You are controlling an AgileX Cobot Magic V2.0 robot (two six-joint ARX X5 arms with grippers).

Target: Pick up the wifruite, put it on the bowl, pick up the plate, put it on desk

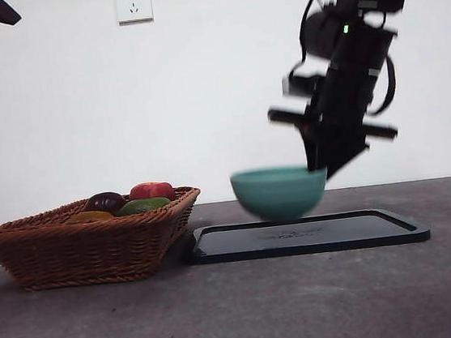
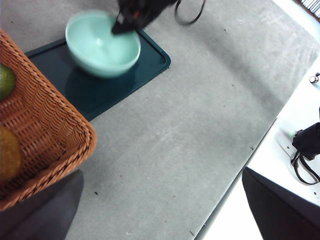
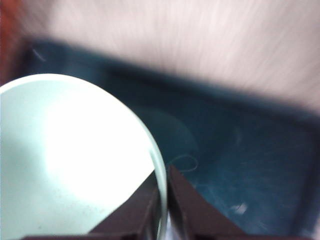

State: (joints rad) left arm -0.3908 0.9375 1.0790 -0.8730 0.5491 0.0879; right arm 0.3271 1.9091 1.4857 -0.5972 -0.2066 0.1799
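The teal-green bowl point(image 1: 280, 193) is blurred over the black tray point(image 1: 307, 237); I cannot tell whether its base touches the tray. My right gripper point(image 1: 318, 162) comes down from the upper right and is shut on the bowl's right rim, one jaw inside and one outside point(image 3: 164, 172). In the left wrist view the bowl point(image 2: 102, 45) looks empty. Several fruits lie in the wicker basket point(image 1: 80, 251), among them a red one point(image 1: 151, 190), a dark one point(image 1: 105, 201) and a green one point(image 1: 142, 204); which is the wifruite I cannot tell. No plate is in view. My left gripper point(image 2: 160, 215) waits open, high over the desk point(image 2: 190, 130).
The basket point(image 2: 45, 130) stands left of the tray point(image 2: 150, 60), almost touching it. Bare grey desk point(image 1: 266, 311) stretches in front of and to the right of the tray. A white wall with a socket point(image 1: 133, 2) is behind.
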